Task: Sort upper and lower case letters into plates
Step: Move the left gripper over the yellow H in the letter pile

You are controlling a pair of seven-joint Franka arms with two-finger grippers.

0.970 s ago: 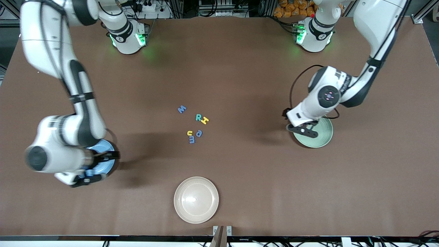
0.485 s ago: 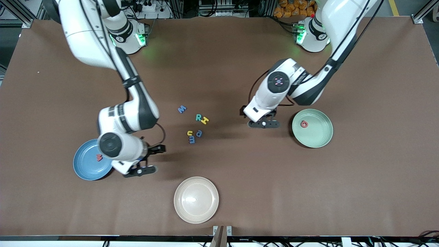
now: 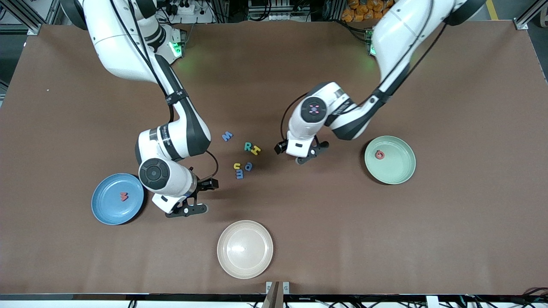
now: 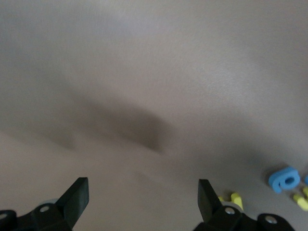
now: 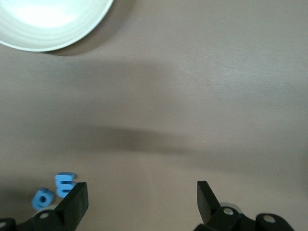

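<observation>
Several small foam letters lie mid-table: a blue M [image 3: 227, 136], a teal R [image 3: 248, 146], a yellow capital [image 3: 256, 150], a yellow u [image 3: 236, 166], a blue a [image 3: 248, 166] and a blue m [image 3: 239, 174]. A red letter [image 3: 123, 196] lies in the sky-blue plate [image 3: 107, 208]. Another red letter [image 3: 379, 155] lies in the mint plate [image 3: 400, 169]. My right gripper [image 3: 211, 197] hangs open and empty between the blue plate and the letters. My left gripper [image 3: 296, 155] hangs open and empty between the letters and the mint plate. The right wrist view shows open fingers [image 5: 77, 197] beside the blue m [image 5: 64, 184].
A cream-beige plate [image 3: 245, 269] sits near the front edge, nearer to the camera than the letters, and its rim [image 5: 72, 41] appears in the right wrist view. A blue letter [image 4: 284, 179] and a yellow one [image 4: 232, 198] show beside the left gripper [image 4: 143, 192].
Both arms swung from over their plates toward the letters in the middle. The red letters in the blue and mint plates are now uncovered. Both grippers stayed open.
</observation>
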